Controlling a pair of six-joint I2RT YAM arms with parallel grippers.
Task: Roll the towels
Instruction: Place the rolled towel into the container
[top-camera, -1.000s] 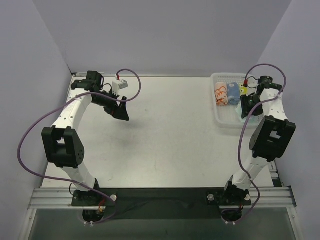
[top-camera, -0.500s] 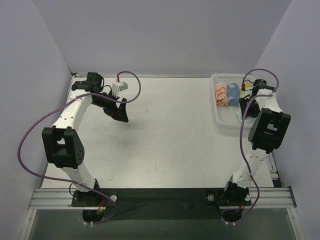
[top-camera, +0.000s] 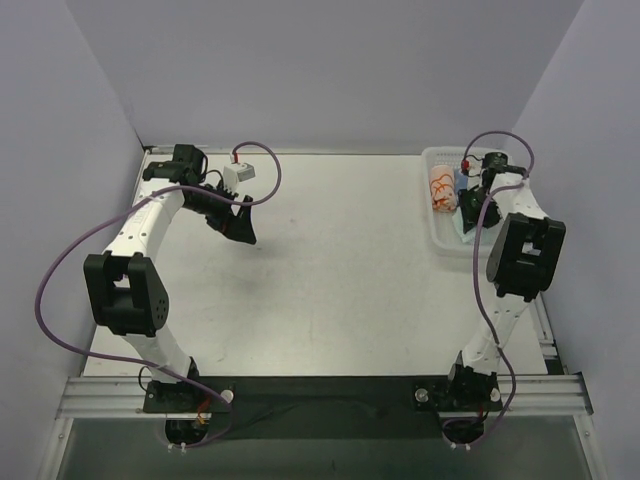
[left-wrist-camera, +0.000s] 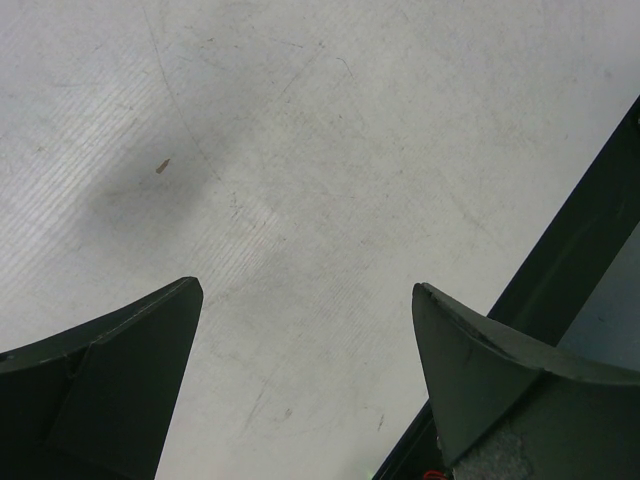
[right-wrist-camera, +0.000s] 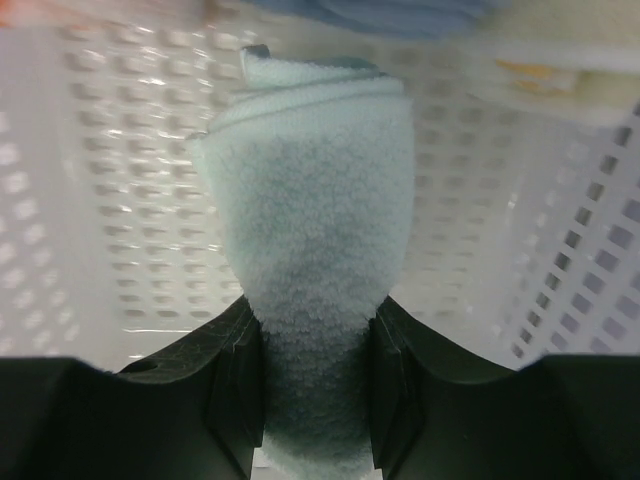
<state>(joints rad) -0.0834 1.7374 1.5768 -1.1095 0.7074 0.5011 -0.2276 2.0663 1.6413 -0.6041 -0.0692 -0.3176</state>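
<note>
My right gripper (right-wrist-camera: 315, 340) is shut on a rolled pale mint-green towel (right-wrist-camera: 312, 230), held inside the white slotted basket (right-wrist-camera: 100, 180). In the top view the right gripper (top-camera: 470, 215) sits over the basket (top-camera: 437, 238), and a sliver of the mint towel (top-camera: 458, 236) shows beside it. A rolled white-and-orange towel (top-camera: 440, 187) lies in the basket. A blue towel (right-wrist-camera: 390, 15) and a yellow one (right-wrist-camera: 560, 50) show at the top of the right wrist view. My left gripper (top-camera: 240, 224) is open and empty above the bare table at the far left (left-wrist-camera: 305, 300).
The basket stands at the table's back right corner, close to the right wall. A small white box (top-camera: 237, 173) with a cable sits on my left arm. A black rail (left-wrist-camera: 590, 230) runs along the table edge near the left gripper.
My right arm has swung left and further over the basket with the mint towel in its grip. The left arm has barely moved.
</note>
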